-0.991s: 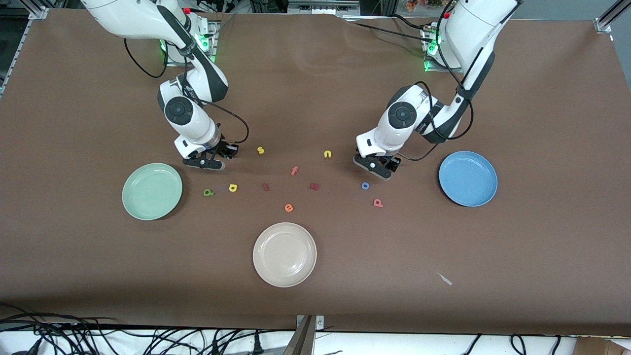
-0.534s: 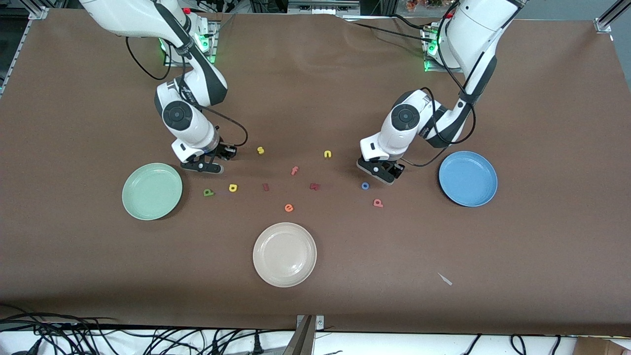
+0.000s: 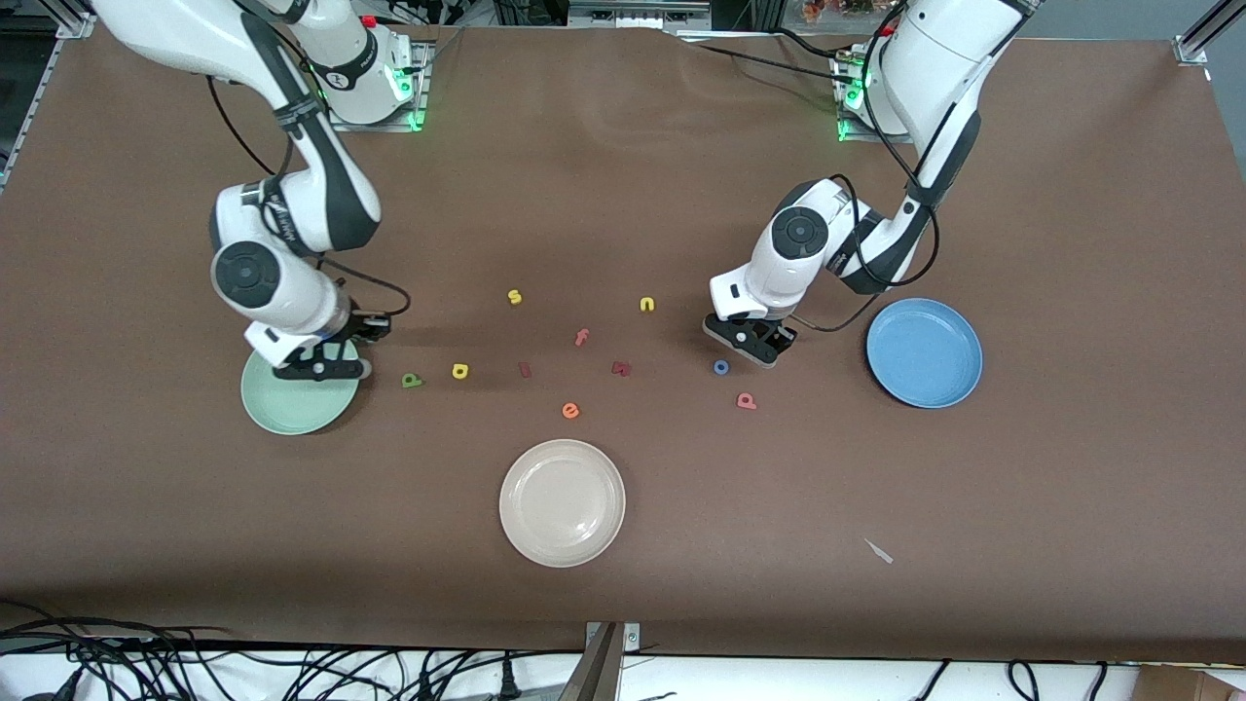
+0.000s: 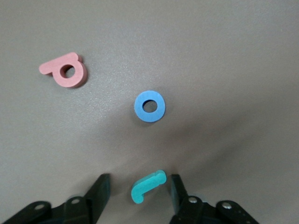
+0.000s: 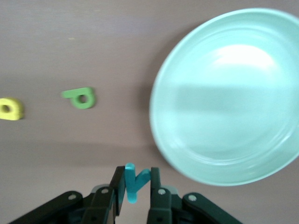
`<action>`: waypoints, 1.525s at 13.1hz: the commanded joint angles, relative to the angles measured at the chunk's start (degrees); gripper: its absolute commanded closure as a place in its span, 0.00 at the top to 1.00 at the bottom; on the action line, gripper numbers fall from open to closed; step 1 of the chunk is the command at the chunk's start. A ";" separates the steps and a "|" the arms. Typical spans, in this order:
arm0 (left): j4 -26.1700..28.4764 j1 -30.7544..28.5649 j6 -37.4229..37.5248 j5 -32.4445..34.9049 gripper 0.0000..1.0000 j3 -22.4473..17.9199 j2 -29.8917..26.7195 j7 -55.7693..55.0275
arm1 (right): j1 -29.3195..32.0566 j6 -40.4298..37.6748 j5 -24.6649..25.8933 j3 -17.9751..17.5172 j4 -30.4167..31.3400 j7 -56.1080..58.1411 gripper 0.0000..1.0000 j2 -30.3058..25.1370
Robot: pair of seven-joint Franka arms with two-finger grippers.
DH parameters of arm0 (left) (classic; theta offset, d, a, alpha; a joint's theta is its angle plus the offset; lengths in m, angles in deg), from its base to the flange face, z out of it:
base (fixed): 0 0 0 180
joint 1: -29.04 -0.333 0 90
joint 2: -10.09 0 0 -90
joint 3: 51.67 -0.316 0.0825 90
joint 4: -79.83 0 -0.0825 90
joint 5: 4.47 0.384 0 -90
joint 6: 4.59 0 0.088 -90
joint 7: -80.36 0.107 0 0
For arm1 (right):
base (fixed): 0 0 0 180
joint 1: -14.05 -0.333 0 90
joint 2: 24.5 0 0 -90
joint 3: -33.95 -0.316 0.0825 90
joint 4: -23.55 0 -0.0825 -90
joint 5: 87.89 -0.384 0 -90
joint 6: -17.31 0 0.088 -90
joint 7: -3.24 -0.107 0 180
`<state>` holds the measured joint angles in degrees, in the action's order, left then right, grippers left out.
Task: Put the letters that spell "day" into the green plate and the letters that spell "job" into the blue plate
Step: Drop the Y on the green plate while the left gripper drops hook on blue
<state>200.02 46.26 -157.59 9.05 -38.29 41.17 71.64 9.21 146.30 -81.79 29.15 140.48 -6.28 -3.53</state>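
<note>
Teal y [image 5: 135,181]: small flat foam letter, pinched upright between the fingers of the right claw [image 5: 133,186], its two prongs sticking out past the fingertips. The right claw [image 3: 326,368] is clamped on it, in the air over the green plate's edge toward the d.

Green plate [image 3: 292,407]: round, pale mint, shallow with a raised rim, at the right arm's end of the counter [image 3: 623,584].

Green d [image 3: 413,381]: dark green, lying flat just beside the green plate, its stem lying along the counter away from the plate.

Yellow a [image 3: 460,370]: lying flat, beside the d toward the counter's middle.

Teal j [image 4: 147,185]: small hooked piece lying flat on the counter between the fingers of the left claw [image 4: 140,196], long axis slanting across the gap, hook end nearer one finger. The left claw [image 3: 750,343] is low over the counter, fingers part-way apart on either side of the j; whether they touch it I cannot tell.

Blue o [image 3: 721,367]: flat ring, just beside the left claw, nearer the front camera.

Pink b [image 3: 746,400]: pinkish-red, lying flat, nearer the camera than the o, stem along the counter.

Blue plate [image 3: 924,352]: round, medium blue, raised rim, at the left arm's end.
</note>
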 commanded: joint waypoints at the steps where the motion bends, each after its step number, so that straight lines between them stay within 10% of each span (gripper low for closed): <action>1: -0.84 1.06 -0.37 1.68 0.42 -0.72 1.26 -0.24 | 3.59 -0.41 0.76 -0.12 -4.51 7.55 0.05 4.32; 5: -0.75 0.97 -0.29 1.59 0.17 -1.34 0.73 0.02 | 6.24 0.90 0.67 -0.12 -8.22 12.06 0.16 8.47; 7: -0.75 0.89 -0.29 1.59 0.03 -1.34 0.47 0.02 | 5.89 1.00 0.23 -0.29 -9.09 11.19 0.85 8.91; 8: -0.66 0.89 -0.11 1.59 0.00 -1.34 0.30 0.11 | 5.72 0.74 -0.03 -0.55 -9.45 11.10 1.00 8.82; 20: 9.35 -22.75 10.61 1.24 0.00 -0.99 -18.16 18.75 | 0.36 3.27 -0.48 -8.99 -9.80 -20.70 1.00 9.08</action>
<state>206.30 24.15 -146.32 9.06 -40.13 24.35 90.39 10.91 148.08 -81.98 20.22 131.19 -22.69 4.83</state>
